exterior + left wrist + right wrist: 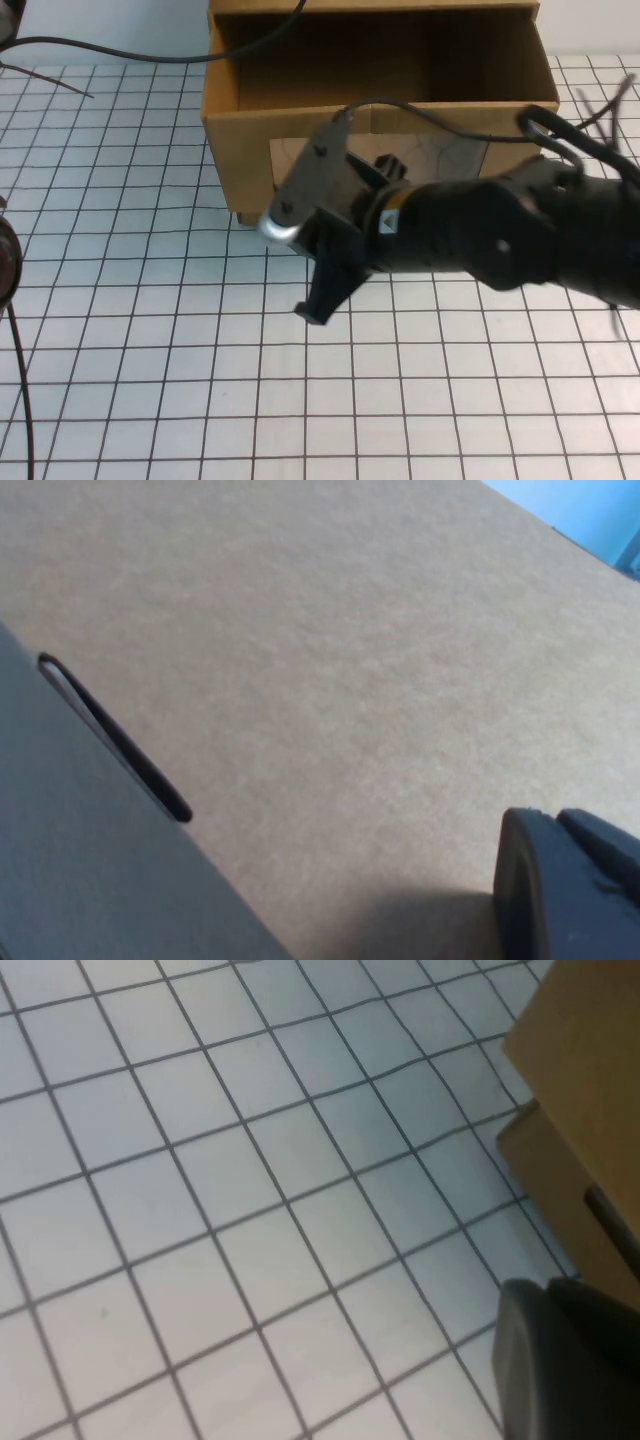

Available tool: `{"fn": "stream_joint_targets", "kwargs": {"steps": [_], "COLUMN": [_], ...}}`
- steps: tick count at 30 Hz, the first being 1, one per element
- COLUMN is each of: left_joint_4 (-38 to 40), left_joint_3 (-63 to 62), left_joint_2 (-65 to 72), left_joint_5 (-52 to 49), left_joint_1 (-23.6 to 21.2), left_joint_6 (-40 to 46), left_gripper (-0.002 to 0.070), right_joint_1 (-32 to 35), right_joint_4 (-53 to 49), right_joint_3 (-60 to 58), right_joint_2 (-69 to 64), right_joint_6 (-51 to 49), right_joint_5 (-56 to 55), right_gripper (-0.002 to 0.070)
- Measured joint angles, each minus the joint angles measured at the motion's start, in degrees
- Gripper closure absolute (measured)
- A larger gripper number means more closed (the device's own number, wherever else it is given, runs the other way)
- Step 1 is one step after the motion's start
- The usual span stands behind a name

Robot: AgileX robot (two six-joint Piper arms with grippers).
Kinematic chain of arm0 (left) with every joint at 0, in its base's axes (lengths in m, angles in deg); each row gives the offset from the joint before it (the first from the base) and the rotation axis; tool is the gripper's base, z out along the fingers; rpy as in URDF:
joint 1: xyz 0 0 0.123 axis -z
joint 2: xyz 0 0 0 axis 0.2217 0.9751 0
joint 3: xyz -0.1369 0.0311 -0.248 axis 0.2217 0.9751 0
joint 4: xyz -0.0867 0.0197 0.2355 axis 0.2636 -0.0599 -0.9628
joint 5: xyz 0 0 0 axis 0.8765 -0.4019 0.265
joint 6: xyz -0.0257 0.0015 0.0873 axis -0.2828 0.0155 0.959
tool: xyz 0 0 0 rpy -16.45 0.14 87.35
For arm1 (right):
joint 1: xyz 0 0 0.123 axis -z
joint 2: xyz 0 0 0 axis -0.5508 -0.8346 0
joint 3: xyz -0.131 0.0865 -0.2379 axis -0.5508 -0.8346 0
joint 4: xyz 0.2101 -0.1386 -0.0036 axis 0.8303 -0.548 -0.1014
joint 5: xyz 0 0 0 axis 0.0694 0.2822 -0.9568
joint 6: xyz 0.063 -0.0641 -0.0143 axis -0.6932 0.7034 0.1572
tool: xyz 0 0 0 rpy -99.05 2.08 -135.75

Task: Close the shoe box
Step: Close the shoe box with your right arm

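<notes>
Cardboard fills the far middle of the table: the shoe box [240, 150] stands there with its drawer pulled out toward the robot, the open brown interior showing from above and the front panel with its clear window [440, 158] facing the camera, largely hidden behind the right arm. That arm [500, 235] reaches in from the right edge, crossing in front of the box's front face, and the right gripper [325, 290] hangs just in front of the lower left part of that face, pointing down at the white gridded table [150, 380]. How far its fingers are apart cannot be told, and nothing shows held in it. In the right wrist view a box corner [575, 1150] sits close beside the dark fingertip [560, 1360] above the grid. The left gripper [570, 890] shows only as a dark finger edge against plain cardboard [350, 680] very close by; its opening cannot be told either.
</notes>
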Motion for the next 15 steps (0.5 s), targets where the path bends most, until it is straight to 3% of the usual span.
{"fn": "stream_joint_targets", "kwargs": {"steps": [15], "left_joint_4": [0.06], "left_joint_3": [0.00], "left_joint_2": [0.00], "left_joint_5": [-0.13], "left_joint_1": [0.00], "left_joint_6": [0.28], "left_gripper": [0.0677], "right_joint_1": [2.95], "right_joint_4": [-1.68], "right_joint_3": [17.02], "right_joint_2": [-12.93], "right_joint_6": [-0.40], "right_joint_5": [5.42], "right_gripper": [0.0688]}}
